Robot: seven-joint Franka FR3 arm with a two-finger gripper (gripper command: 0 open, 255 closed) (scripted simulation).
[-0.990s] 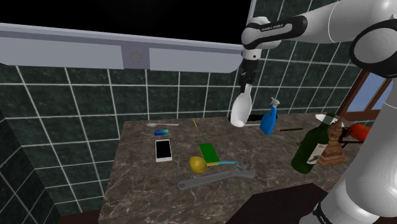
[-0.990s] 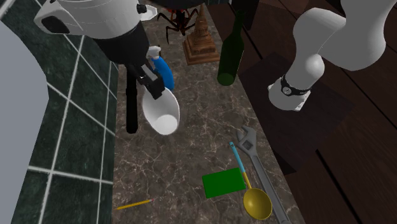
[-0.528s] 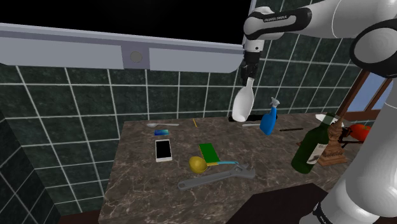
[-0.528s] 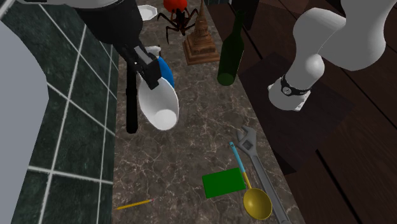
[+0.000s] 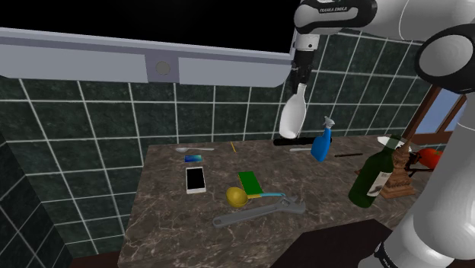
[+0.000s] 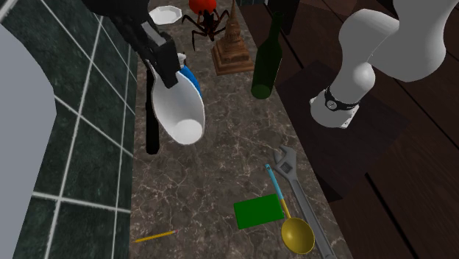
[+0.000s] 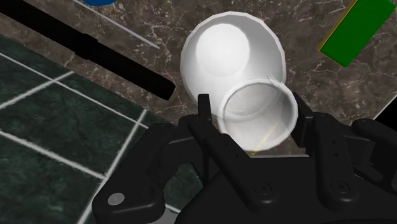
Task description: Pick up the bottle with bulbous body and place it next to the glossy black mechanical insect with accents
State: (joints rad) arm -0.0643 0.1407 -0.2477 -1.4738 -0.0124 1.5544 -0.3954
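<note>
A white bottle (image 5: 291, 114) with a bulbous body hangs high above the marble counter (image 5: 167, 221), neck up. My gripper (image 5: 298, 76) is shut on its neck. In the wrist view the two fingers (image 7: 203, 107) clasp the bottle (image 7: 232, 54) at its open mouth, with the gripper (image 7: 254, 109) looking down at the counter. From the second exterior view, the bottle (image 6: 178, 110) hangs under the gripper (image 6: 159, 62). The insect (image 5: 426, 157), red-bodied with black legs, stands at the counter's far end on the shoulder view's right; its body (image 6: 202, 15) also shows beyond the bottle.
Below the bottle stand a blue spray bottle (image 5: 322, 141) and a long black bar (image 6: 151, 121). A green wine bottle (image 5: 374, 177) and a wooden tower model (image 5: 396, 180) stand near the insect. A wrench (image 5: 259, 212), a yellow spoon (image 5: 237, 196), a green pad (image 5: 249, 183) and a phone (image 5: 196, 180) lie mid-counter.
The gripper has risen with the white bottle, which now hangs higher above the counter and a little further toward the insect's end. Nothing on the counter moved.
</note>
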